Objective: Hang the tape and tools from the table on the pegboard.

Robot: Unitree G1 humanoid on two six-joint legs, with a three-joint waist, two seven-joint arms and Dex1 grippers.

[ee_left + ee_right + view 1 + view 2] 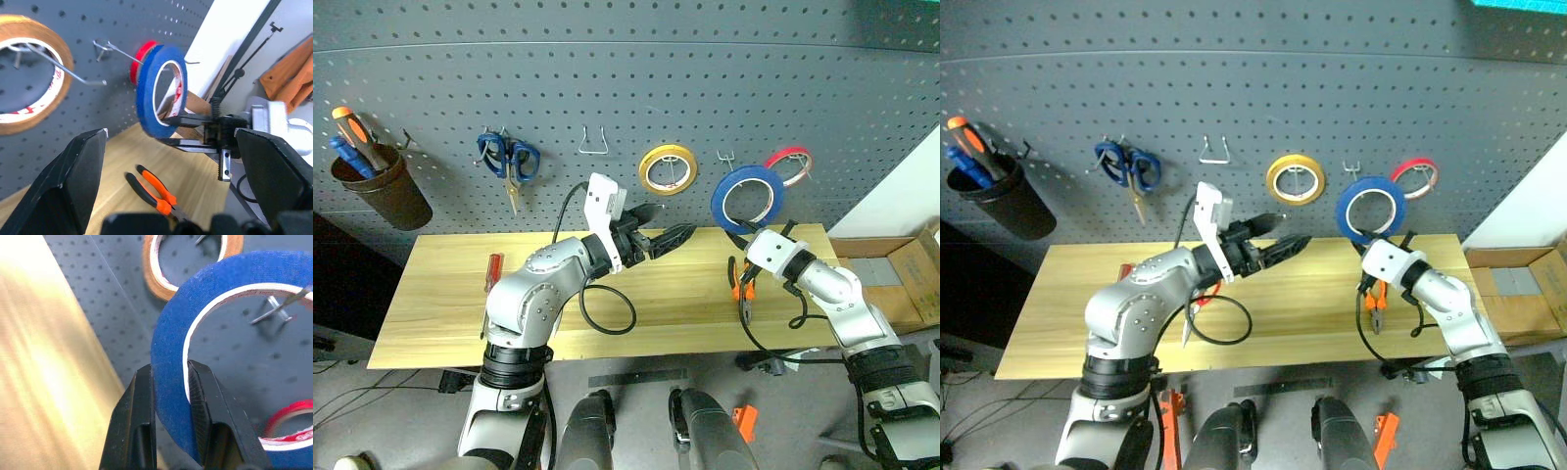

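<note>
blue tape (168,382) | pinched by right gripper (170,382), held up before pegboard (607,78), not yet hooked | left gripper (671,238) spread wide, empty | pliers (156,192), screwdriver (492,270) on table (440,313)

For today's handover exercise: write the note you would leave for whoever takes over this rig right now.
Right end effector: shut on the blue tape, held up before the pegboard, near a bare hook; not yet hung.
Left end effector: open, empty, raised above the table.
On the table: pliers below the right arm, red-handled screwdriver at the left.
Done: nothing of the job hung yet.
Left: hook the tape, then hang pliers, screwdriver and the remaining tools.
</note>
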